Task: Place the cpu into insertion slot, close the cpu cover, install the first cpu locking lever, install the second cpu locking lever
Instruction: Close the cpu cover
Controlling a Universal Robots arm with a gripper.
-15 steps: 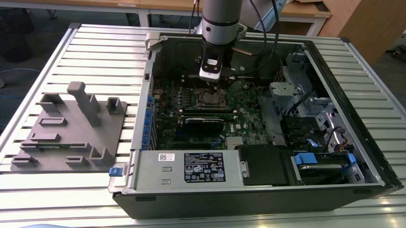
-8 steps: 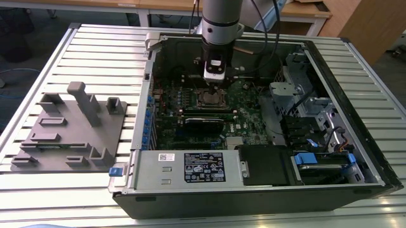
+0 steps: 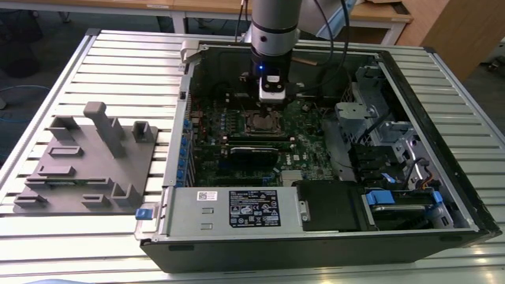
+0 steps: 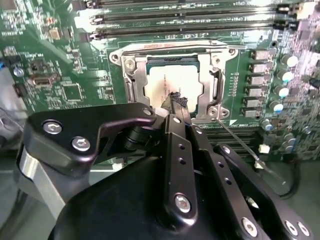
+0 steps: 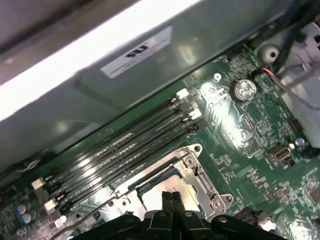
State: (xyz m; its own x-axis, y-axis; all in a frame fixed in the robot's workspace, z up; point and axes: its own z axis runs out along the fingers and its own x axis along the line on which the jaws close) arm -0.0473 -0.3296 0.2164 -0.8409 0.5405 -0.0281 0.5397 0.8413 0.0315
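Blocking the cpu (image 4: 167, 80) beside memory slots (image 4: 185, 21), pincer (image 4: 176, 99) seems closed.

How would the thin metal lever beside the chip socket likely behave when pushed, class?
The lever is a long thin rod, so it probably flexes slightly and springs back. Its bare shiny metal may let the gripper slip off. Anchored by the socket, it likely pivots rather than slides.

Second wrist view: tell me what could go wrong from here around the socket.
1. The shut fingers sit at the window edge of the cpu cover; slipping inward, they might scrape the cpu.
2. A thin locking lever juts out, seemingly unhooked, so the cover may lift.
3. The capacitors stand close beside it; a wide sweep might clip them.
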